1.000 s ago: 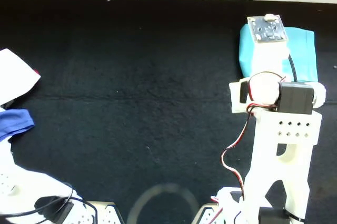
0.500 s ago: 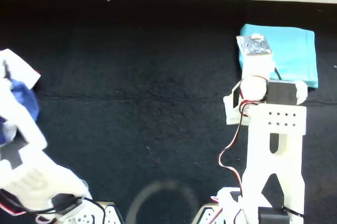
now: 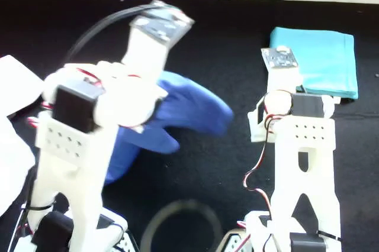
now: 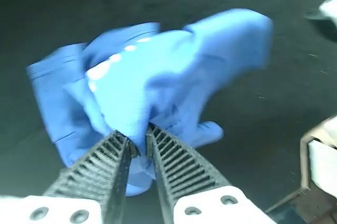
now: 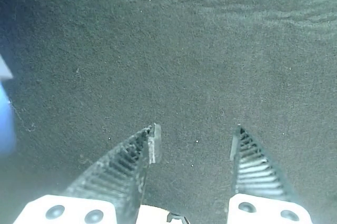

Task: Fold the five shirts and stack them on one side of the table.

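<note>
The left gripper is pinched tight on a bunch of the blue shirt, which spills beyond its fingertips, left of centre in the high view. The right gripper gapes wide over the table; the teal shirt lies folded at upper right

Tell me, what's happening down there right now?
Left gripper shut on bunched blue shirt. Right gripper open, holding nothing. Turquoise shirt folded, far right. No obstruction seen.
</note>
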Controlling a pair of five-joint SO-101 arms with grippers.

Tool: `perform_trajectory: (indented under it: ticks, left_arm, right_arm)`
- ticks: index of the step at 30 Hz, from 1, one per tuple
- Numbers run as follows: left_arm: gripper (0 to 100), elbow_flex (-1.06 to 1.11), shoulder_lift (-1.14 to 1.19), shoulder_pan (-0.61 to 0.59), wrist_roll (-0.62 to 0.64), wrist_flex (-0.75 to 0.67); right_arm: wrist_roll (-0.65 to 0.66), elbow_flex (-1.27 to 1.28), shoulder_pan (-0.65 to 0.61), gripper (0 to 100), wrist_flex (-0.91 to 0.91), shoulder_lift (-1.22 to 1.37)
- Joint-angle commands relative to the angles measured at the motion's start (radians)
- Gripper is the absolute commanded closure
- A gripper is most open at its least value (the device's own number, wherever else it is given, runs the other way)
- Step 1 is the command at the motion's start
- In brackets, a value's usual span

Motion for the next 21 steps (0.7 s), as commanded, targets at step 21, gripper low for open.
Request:
perform_trajectory:
  ticks: [21]
  left_arm:
    - [79, 0.117, 0.14, -0.657, -0.012, -0.017]
  right_arm:
    - [-0.011, -0.004, -0.124, 78.2, -0.005, -0.028]
